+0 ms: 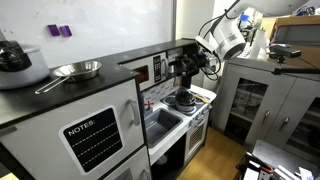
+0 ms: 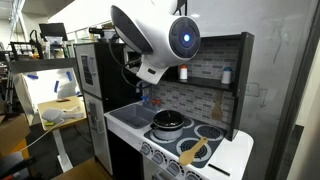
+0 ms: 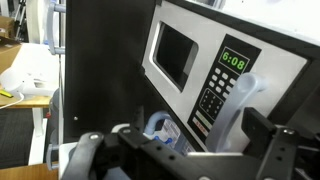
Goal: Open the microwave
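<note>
The microwave (image 3: 175,52) fills the wrist view: a white-framed door with a dark window, a black keypad with a green "6:08" display, a red strip below it, and a pale translucent handle (image 3: 243,100) on its right side. The door looks shut. My gripper (image 3: 185,150) is open just in front of it, and the handle lies between the fingers, close to the right one. In an exterior view the gripper (image 1: 186,68) hangs right before the microwave (image 1: 150,72) under the dark upper shelf. In the other exterior view the arm (image 2: 160,40) hides the microwave.
A black pot (image 1: 183,100) sits on the stove below the gripper, next to the sink (image 1: 160,120). A metal pan (image 1: 78,70) lies on the counter top above the "NOTES" door (image 1: 92,138). A grey-blue faucet (image 3: 165,130) stands below the microwave.
</note>
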